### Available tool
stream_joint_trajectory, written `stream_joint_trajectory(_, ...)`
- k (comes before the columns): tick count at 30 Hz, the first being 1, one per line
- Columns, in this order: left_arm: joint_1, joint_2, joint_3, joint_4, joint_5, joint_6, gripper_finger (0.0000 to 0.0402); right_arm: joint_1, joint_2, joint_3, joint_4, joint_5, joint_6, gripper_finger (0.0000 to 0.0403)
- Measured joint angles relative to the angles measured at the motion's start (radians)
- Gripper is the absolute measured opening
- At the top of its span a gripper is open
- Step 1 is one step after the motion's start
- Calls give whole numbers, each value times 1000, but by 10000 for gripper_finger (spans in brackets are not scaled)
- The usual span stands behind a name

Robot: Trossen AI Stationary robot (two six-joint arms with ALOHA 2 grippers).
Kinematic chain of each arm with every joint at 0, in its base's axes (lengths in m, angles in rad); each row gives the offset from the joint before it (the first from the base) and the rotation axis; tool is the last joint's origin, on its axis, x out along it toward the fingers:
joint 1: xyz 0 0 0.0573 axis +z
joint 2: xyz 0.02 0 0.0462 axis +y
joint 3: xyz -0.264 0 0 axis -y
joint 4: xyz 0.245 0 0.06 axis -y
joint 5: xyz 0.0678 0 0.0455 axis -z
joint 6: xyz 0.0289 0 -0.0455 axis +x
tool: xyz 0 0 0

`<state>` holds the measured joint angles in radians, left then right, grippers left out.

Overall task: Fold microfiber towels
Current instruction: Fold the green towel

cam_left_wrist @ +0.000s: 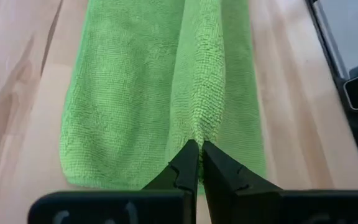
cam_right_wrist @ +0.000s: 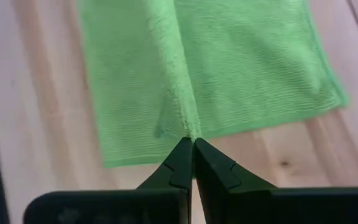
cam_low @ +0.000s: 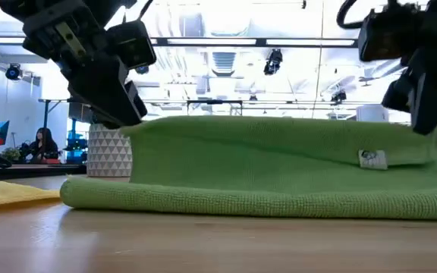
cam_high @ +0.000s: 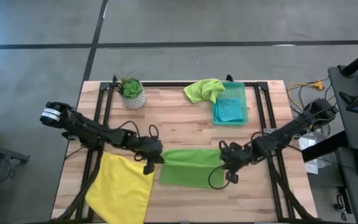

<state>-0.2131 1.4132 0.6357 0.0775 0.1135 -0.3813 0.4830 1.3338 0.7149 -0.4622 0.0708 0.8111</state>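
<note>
A lime green towel [cam_high: 188, 167] lies in the middle of the table near the front, folded over itself, with its near fold [cam_low: 264, 203] on the wood. My left gripper [cam_high: 149, 160] is shut on its left end and my right gripper [cam_high: 227, 167] on its right end. A yellow towel [cam_high: 122, 186] lies at the front left and hangs over the near edge. A second lime green towel [cam_high: 205, 89] drapes over the rim of the teal bin [cam_high: 245, 102]. A teal towel [cam_high: 230, 109] lies inside the bin. My left gripper pinches the towel's raised ridge [cam_left_wrist: 196, 127] at the left end between its two fingertips, coming at a slant from the table's left. Whether it holds one layer or several I cannot tell. The ridge stands above the lower layer, which lies on the table. My right gripper pinches the same raised ridge [cam_right_wrist: 187, 124] at the towel's right end between its two fingertips, coming steeply down from the table's right. The ridge [cam_low: 279, 125] runs nearly straight between the two grippers, and the rest of the towel slopes down to the table.
A small potted plant [cam_high: 131, 92] stands at the far left. The bin stands at the far right. Bare wood shows between the folded towel and the far edge [cam_high: 185, 127]. People and equipment show in the room beyond the table [cam_low: 42, 144].
</note>
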Motion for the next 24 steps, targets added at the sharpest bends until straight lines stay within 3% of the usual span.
stream_joint_trajectory(7,3,25,-1,0,1,-5,0,-68,15,-12,17,-11,-67,9)
stream_joint_trajectory(11,3,1,1,-17,33,-8,0,-86,16,-8,25,-88,-79,9)
stream_joint_trajectory(14,4,-33,0,-14,149,-70,0,-72,11,8,30,-151,-79,9)
stream_joint_trajectory(20,-17,-55,1,33,534,-216,0,26,7,65,171,-216,-47,9)
stream_joint_trajectory(24,-80,-53,1,131,637,-391,0,122,10,84,315,-250,72,9)
